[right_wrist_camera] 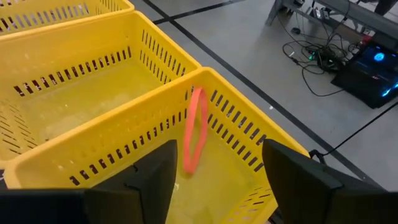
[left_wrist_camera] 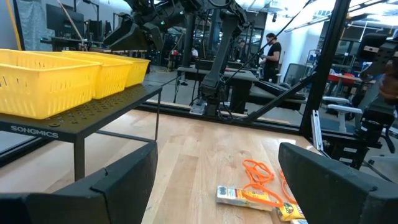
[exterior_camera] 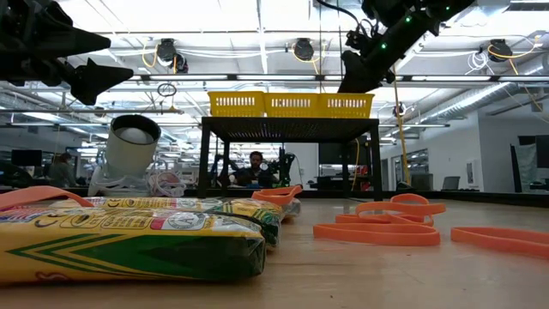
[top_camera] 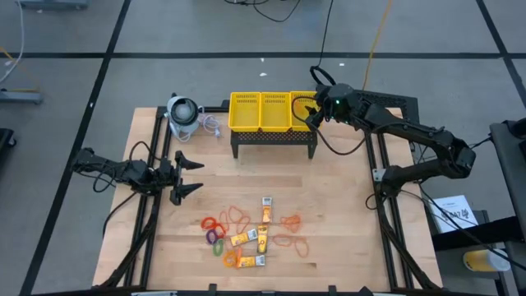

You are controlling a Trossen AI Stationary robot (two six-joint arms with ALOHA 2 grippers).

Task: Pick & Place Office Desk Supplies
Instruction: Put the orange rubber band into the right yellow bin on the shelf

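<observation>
We have our right gripper [top_camera: 314, 116] over the right-hand compartment of the yellow basket [top_camera: 272, 113], which sits on a dark stand [top_camera: 274, 141] at the back of the table [top_camera: 345, 230]. Its jaws are spread, released, with nothing between them. In the right wrist view an orange band [right_wrist_camera: 195, 129] stands on edge inside that end compartment, just below our fingers [right_wrist_camera: 143, 180] and clear of them; we cannot tell whether it leans on the wall.

Our left gripper [top_camera: 186, 176] waits above the left side of the table, jaws wide and empty, pointing toward the middle.

The other supplies [top_camera: 255, 231] lie on the front half of the table, well apart from the basket: orange band loops [top_camera: 238, 216], yellow-orange packets [top_camera: 265, 210] with white labels, and small coloured rings [top_camera: 215, 238] near the left of the cluster. In the low view a packet [exterior_camera: 129, 245] lies closest to the camera and flat bands [exterior_camera: 377, 232] lie to its right.

A grey-white round device [top_camera: 182, 113] with a cord sits just left of the basket. Beyond the table, a person [exterior_camera: 254, 171] shows under the stand in the low view, and another stands far off in the left wrist view.
</observation>
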